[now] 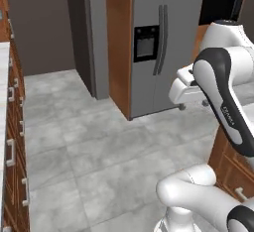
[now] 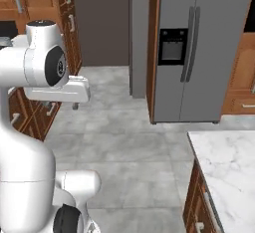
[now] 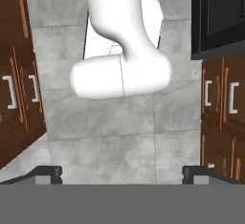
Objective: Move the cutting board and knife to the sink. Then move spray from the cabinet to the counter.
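1. Right base view puts the bench (image 2: 226, 165) at 4 o'clock: a white marble top with grey veins, bare where it shows, above brown wooden drawers (image 2: 196, 209).
2. Left base view catches a thin strip of pale bench top (image 1: 3, 102) along the 9 o'clock edge, with brown drawers (image 1: 15, 151) and pale bar handles beneath it.
3. A grey double-door fridge (image 2: 196, 48) with a dark dispenser panel stands at 1 o'clock in the right base view, framed by brown wooden panels.
4. Grey stone floor tiles (image 1: 94, 146) fill the middle of both base views.
5. Hand view looks down at the floor, with brown cabinet fronts (image 3: 19, 89) at 9 o'clock and a black appliance (image 3: 217, 17) at 1 o'clock above more brown drawers.
6. The end effector (image 3: 122, 174) has its two dark tips spread wide apart at the 6 o'clock edge of the hand view, with nothing between them.
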### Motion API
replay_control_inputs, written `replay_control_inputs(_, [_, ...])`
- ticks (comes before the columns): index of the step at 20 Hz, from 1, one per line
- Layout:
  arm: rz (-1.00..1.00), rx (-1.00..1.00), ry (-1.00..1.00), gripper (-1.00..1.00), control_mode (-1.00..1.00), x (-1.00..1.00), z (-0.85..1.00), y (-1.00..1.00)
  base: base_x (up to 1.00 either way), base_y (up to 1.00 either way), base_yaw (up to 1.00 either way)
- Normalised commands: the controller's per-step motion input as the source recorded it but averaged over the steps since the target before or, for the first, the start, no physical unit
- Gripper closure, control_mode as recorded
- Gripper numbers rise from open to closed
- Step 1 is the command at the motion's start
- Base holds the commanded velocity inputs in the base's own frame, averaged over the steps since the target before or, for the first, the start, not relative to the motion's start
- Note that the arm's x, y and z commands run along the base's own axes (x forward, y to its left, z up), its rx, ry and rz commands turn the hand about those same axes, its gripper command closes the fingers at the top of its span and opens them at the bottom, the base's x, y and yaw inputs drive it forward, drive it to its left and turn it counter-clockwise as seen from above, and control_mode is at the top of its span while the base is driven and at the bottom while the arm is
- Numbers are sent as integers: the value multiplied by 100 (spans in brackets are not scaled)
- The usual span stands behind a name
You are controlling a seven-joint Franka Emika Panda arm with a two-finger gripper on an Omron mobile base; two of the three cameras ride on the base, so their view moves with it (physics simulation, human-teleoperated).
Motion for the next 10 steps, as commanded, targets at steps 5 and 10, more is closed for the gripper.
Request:
replay_control_inputs(5, [0, 0, 0, -100, 100, 0, 0, 0, 100, 0, 38])
replay_control_inputs(10, [0, 0, 0, -100, 100, 0, 0, 0, 100, -10, 44])
